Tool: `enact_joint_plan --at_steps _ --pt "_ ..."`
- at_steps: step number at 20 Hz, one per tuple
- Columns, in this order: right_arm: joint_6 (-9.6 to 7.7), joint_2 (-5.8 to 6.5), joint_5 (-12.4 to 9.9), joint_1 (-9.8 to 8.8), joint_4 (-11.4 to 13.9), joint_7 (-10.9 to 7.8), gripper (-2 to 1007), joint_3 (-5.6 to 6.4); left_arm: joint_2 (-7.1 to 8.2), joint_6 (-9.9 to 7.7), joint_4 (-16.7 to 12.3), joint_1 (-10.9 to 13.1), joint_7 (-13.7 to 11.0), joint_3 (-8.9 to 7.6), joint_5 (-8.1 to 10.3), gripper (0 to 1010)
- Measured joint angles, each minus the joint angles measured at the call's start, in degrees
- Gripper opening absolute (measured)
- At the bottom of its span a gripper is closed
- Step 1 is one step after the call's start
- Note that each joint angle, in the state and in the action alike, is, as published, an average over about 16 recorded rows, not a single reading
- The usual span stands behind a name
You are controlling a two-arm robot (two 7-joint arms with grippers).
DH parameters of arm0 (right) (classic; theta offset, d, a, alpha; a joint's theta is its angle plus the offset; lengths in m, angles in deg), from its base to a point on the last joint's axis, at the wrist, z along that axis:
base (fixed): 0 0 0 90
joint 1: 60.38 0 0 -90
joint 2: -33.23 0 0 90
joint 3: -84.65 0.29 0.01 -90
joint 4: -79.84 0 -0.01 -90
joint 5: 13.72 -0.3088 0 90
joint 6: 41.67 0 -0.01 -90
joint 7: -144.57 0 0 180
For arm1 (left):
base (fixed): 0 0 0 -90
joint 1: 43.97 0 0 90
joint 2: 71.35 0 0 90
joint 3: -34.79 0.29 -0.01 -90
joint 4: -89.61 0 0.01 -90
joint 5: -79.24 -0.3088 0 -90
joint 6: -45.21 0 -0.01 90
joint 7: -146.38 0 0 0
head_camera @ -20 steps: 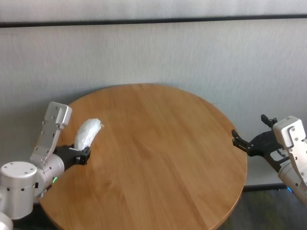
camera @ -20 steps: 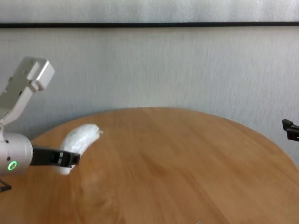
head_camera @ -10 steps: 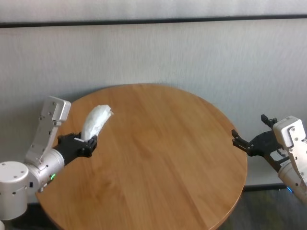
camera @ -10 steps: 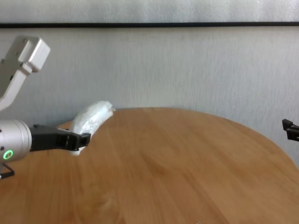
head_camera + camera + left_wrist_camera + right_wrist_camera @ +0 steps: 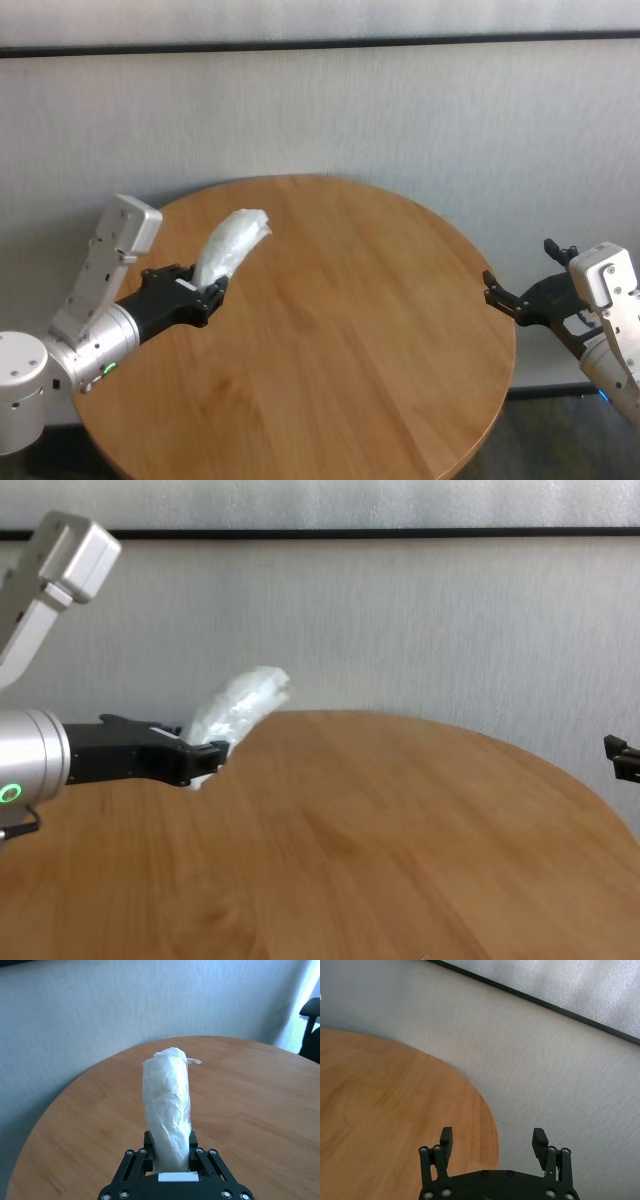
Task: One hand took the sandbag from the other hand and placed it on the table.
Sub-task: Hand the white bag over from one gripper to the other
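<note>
The left gripper (image 5: pixel 205 293) has its fingers clenched on the lower end of the sandbag (image 5: pixel 230 247), which sticks up at a slant, clear above the left part of the round wooden surface (image 5: pixel 340 330). The bag looks soft and lumpy, its crinkly wrap likely slippery — probably best taken across the free upper body, below the twisted end. The right gripper (image 5: pixel 503 298) waits just off the far right rim, fingers spread and holding nothing — only the table's edge and the grey wall show between them.
</note>
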Motion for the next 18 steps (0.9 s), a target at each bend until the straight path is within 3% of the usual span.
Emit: enact_joint_plan --at_steps 8,18 --pt "0.0 0.0 0.0 0.0 0.0 0.0 1002 0.0 0.76 2.21 -1.7 -0.2 -3.3 0.63 0.29 400" --pt "0.0 0.0 0.0 0.0 0.0 0.0 1002 0.0 1.32 4.41 -4.1 -0.3 -5.8 0.96 2.56 401"
